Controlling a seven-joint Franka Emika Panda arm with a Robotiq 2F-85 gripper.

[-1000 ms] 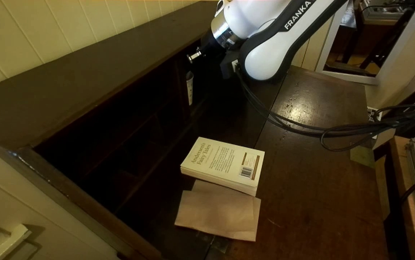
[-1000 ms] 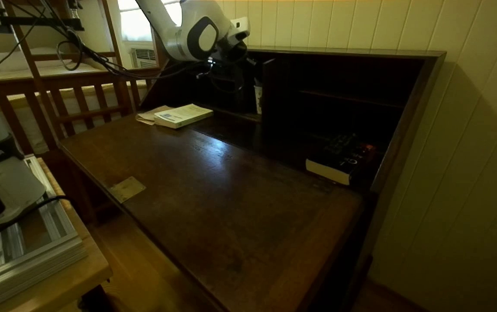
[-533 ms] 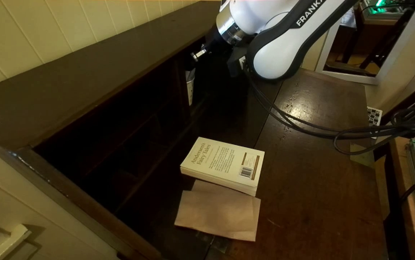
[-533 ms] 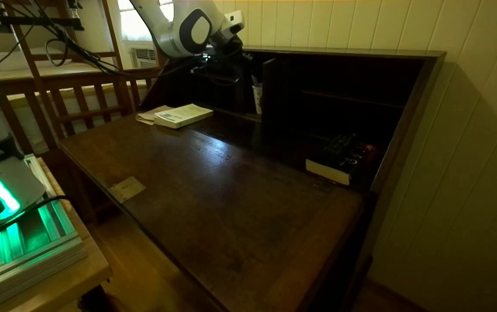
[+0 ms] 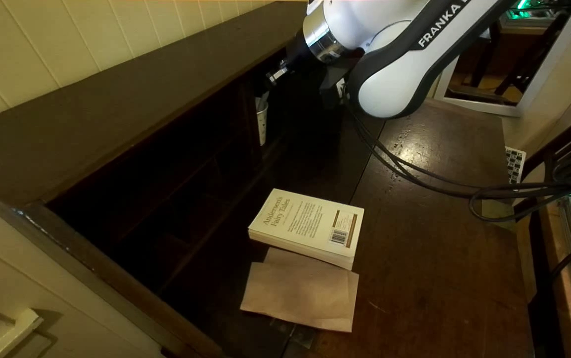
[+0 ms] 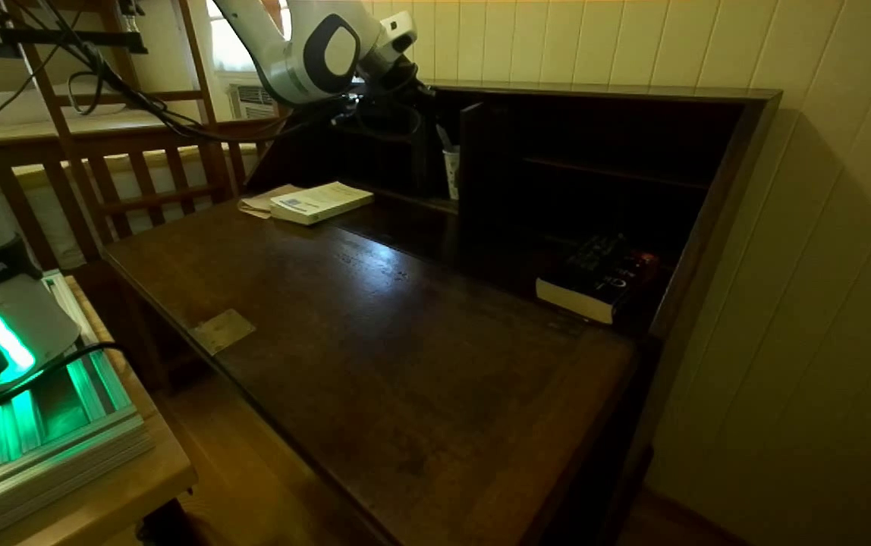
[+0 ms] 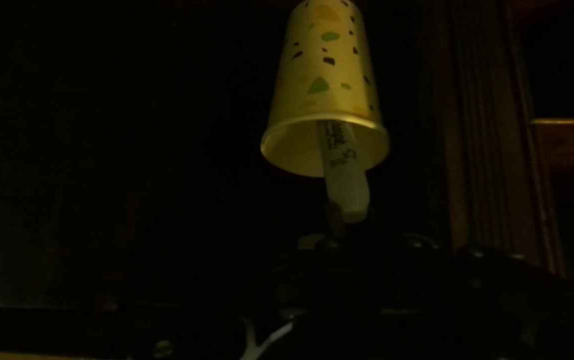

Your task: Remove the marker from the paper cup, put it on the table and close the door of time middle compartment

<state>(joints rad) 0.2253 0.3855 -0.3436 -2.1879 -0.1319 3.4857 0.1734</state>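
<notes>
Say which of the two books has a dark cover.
The black-covered book, lying toward the right of an exterior view. The other, Andersen's Fairy Tales, has a cream cover, with brown paper close by.

Lower end of marker (image 7: 346, 187) hidden inside cup (image 7: 324, 72). Gripper (image 7: 354, 229) mostly swallowed by darkness; grip cannot be told. Arm (image 5: 385, 92) cut off by top edge in both exterior views.
</notes>
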